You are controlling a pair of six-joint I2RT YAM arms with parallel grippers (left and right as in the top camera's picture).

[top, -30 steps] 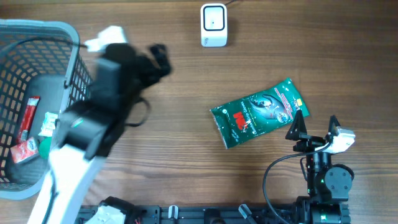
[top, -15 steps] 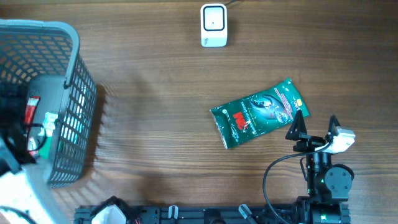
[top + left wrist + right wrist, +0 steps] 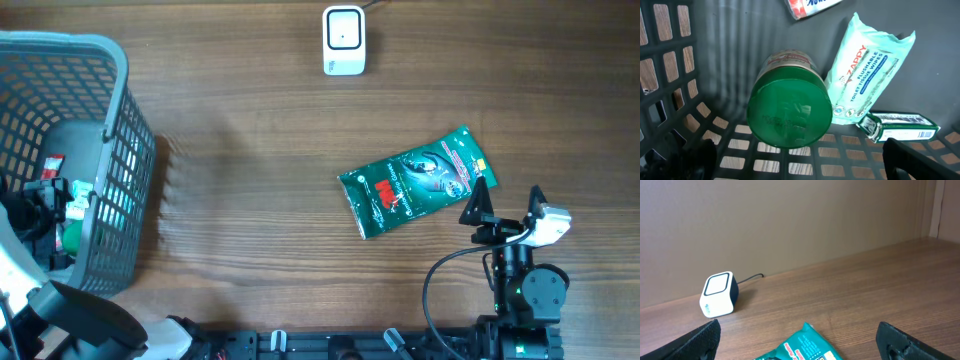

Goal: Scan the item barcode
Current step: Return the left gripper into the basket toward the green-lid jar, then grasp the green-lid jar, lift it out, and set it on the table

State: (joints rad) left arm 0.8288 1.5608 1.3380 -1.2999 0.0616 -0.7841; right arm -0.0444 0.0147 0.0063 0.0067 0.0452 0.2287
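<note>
1. The left tool (image 3: 797, 150) hangs inside the grey basket (image 3: 70, 42), its fingers wide apart and holding nothing.
2. Under it is a green-lidded jar (image 3: 790, 112), with a Zappy wipes pack (image 3: 867, 75) against it and a small green box (image 3: 897, 126) nearby (a red-and-white packet shows at the top edge).
3. The right tool (image 3: 508, 205) sits low near the front edge of the bench (image 3: 250, 200), fingers apart and empty.
4. A green pouch (image 3: 415, 182) lies flat just beside the right tool, and the white scanner (image 3: 343, 40) stands well apart from it.

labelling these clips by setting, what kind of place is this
Probably a mock shop checkout on a wooden table: a white barcode scanner, a grey basket holding a wipes pack, and a green packet lying out.
</note>
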